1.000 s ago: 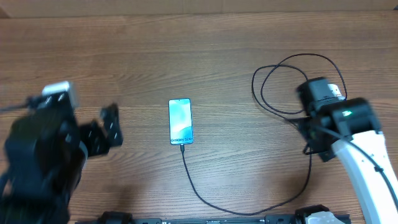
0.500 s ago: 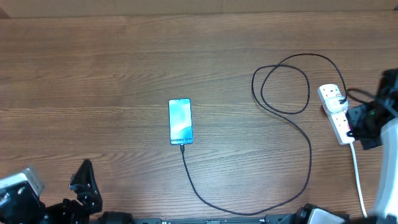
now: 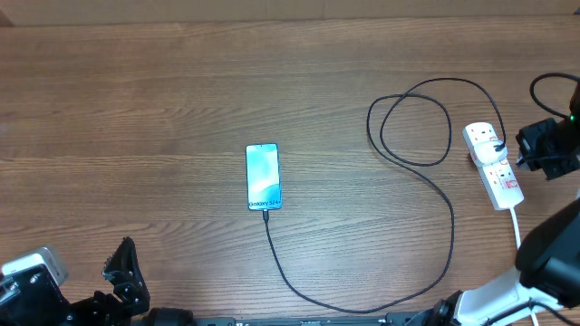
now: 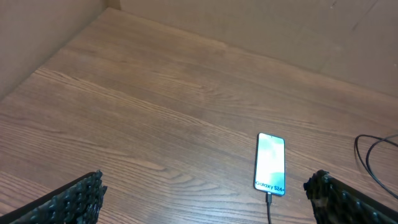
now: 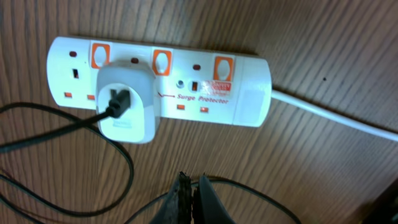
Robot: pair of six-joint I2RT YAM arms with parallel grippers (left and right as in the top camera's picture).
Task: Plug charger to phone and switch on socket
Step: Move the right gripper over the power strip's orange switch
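The phone lies flat and face up on the wooden table, its screen lit light blue, its long sides running away from the robot. The charger meets the phone's near short edge; the tip seems seated in the port, though at this size that is hard to confirm. From there the black cable swings toward the robot, curves away to the right of the phone, then climbs and coils in a loose double loop farther from the robot than the phone.

The socket sits well to the right of the phone, beyond the loop, with its white cord trailing toward the robot. A white adapter is plugged into one outlet, with the black cable entering it. Orange-red switches line one long side of the strip.

The right gripper hangs just beside the socket, on the side away from the phone, its fingers pressed together with nothing between them and not touching the strip. The left gripper is well to the left of the phone and nearer the robot, its fingers spread wide and holding nothing.
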